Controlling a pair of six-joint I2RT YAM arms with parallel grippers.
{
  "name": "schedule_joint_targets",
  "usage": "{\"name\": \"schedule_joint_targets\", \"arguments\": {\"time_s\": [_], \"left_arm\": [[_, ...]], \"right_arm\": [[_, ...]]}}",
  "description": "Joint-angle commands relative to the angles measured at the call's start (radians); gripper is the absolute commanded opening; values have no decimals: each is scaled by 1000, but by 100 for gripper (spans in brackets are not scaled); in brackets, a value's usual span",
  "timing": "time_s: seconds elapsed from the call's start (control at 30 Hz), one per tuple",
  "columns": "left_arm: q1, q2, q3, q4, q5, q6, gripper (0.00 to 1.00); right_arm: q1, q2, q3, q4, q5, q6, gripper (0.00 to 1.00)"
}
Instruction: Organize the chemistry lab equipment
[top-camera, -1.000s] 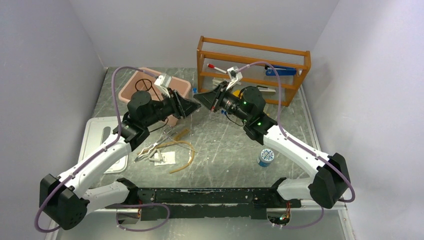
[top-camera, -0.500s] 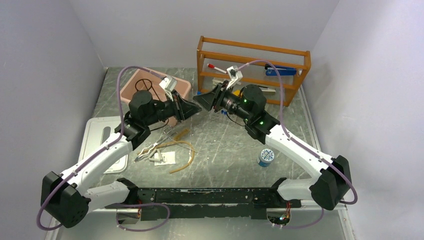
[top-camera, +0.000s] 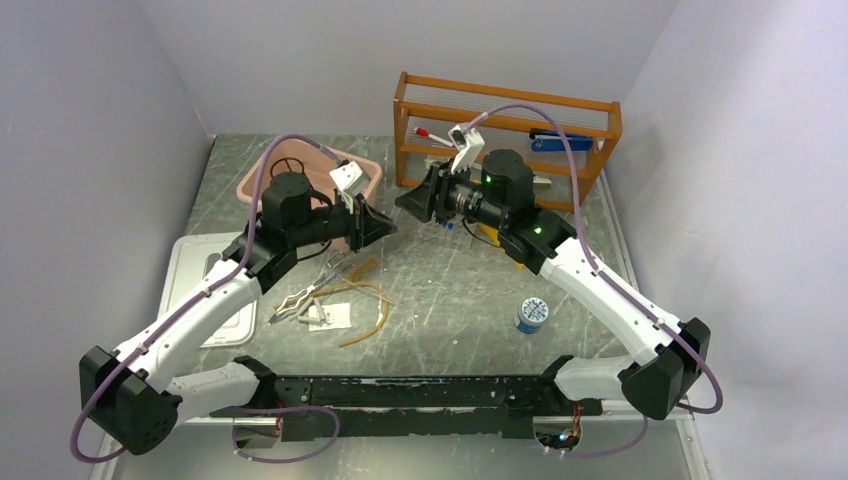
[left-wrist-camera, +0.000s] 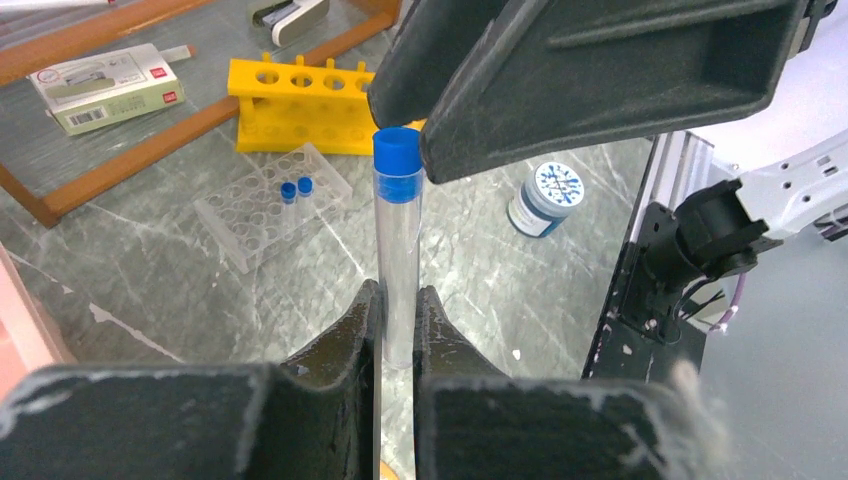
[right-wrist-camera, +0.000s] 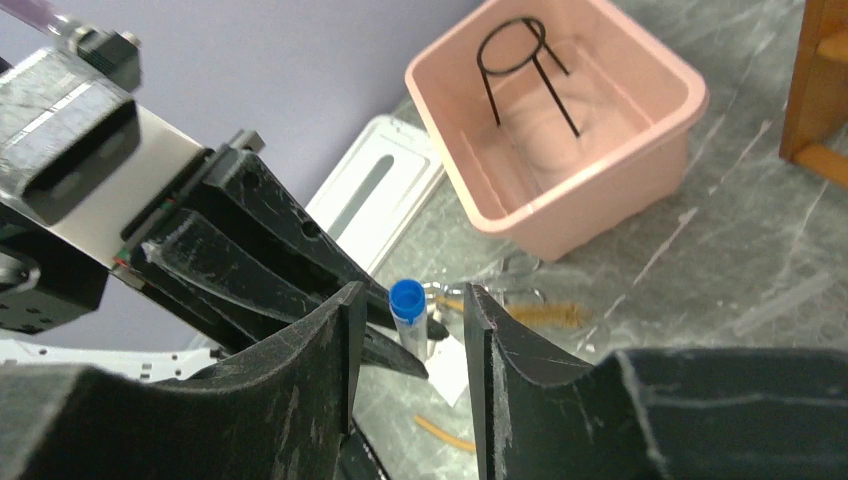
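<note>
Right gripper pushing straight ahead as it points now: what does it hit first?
Most likely the blue-capped tube held in the left gripper; its cap lines up between the right gripper's open fingers. Depth is unclear.

Two white-and-black arms on one black base rail.

Rising from the base rail (top-camera: 420, 392), the left arm (top-camera: 195, 320) and right arm (top-camera: 600, 290) share white link shells, chunky black joint housings and mauve cables (top-camera: 297, 138) arching above the rail. Green lights (top-camera: 490, 180) glow on the right arm's black motors. Each wrist carries a white camera bracket (top-camera: 347, 178). The wedge-shaped black fingers (left-wrist-camera: 330, 350) look matte and scuffed.
</note>
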Motion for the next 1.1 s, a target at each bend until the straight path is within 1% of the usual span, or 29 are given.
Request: {"name": "schedule_joint_targets", "arguments": {"time_s": [0.0, 0.3, 0.37, 0.43, 0.47, 0.6, 0.7, 0.73, 0.8, 0.87, 0.93, 1.0, 1.07], "left_arm": [[-3, -13, 21, -38, 17, 76, 5], [-2, -6, 16, -41, 31, 89, 5], [-3, -7, 13, -39, 33, 90, 5], [-3, -8, 12, -40, 33, 91, 5], [-3, -8, 12, -40, 33, 92, 5], [-3, -10, 8, -35, 29, 95, 5], [-3, -10, 5, -30, 15, 87, 5], [-3, -10, 6, -31, 3, 82, 10], [-3, -9, 8, -38, -22, 69, 29], [-3, -10, 13, -49, -50, 61, 52], [-3, -12, 17, -60, -95, 45, 70], [-3, -19, 14, -65, -144, 36, 77], [-3, -26, 11, -69, -171, 33, 79]], "right_arm": [[-6, 9, 31, -61, -51, -8, 43], [-23, 37, 26, 10, -103, 44, 39], [-23, 44, 28, 17, -106, 49, 37], [-27, 51, 27, 19, -114, 54, 34], [-29, 54, 26, 19, -120, 53, 30], [-34, 61, 23, 19, -149, 57, 23], [-42, 65, 20, 22, -165, 49, 15], [-44, 64, 21, 21, -168, 41, 12], [-52, 61, 20, 18, -165, 20, 8], [-62, 50, 12, 21, -143, -12, 7], [-76, 43, 6, 7, -81, -68, 6], [-85, 31, -9, -8, 8, -150, 5], [-101, 14, -43, -7, 103, -237, 5]]}}
